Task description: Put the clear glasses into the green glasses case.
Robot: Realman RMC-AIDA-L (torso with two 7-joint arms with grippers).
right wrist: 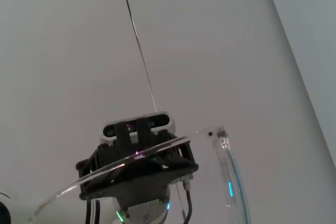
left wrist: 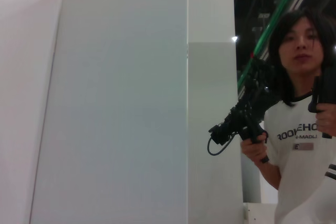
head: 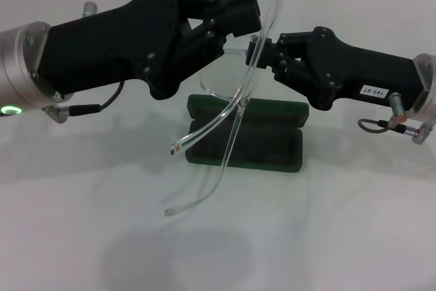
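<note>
The clear glasses (head: 246, 85) hang upright in the air above the green glasses case (head: 267, 142), which lies open on the table. Their thin arms are unfolded and trail down to the left, in front of the case. My left gripper (head: 248, 13) reaches in from the upper left and is shut on the upper part of the lens. My right gripper (head: 266, 52) comes in from the right and meets the lens edge just below it. The right wrist view shows the curved lens (right wrist: 223, 145) with the left gripper (right wrist: 137, 156) behind it.
The case sits mid-table on a white tabletop (head: 327, 236) with a white wall behind. In the left wrist view, white panels (left wrist: 115, 108) fill the picture and a person (left wrist: 299, 129) stands off to the side with hand-held controllers.
</note>
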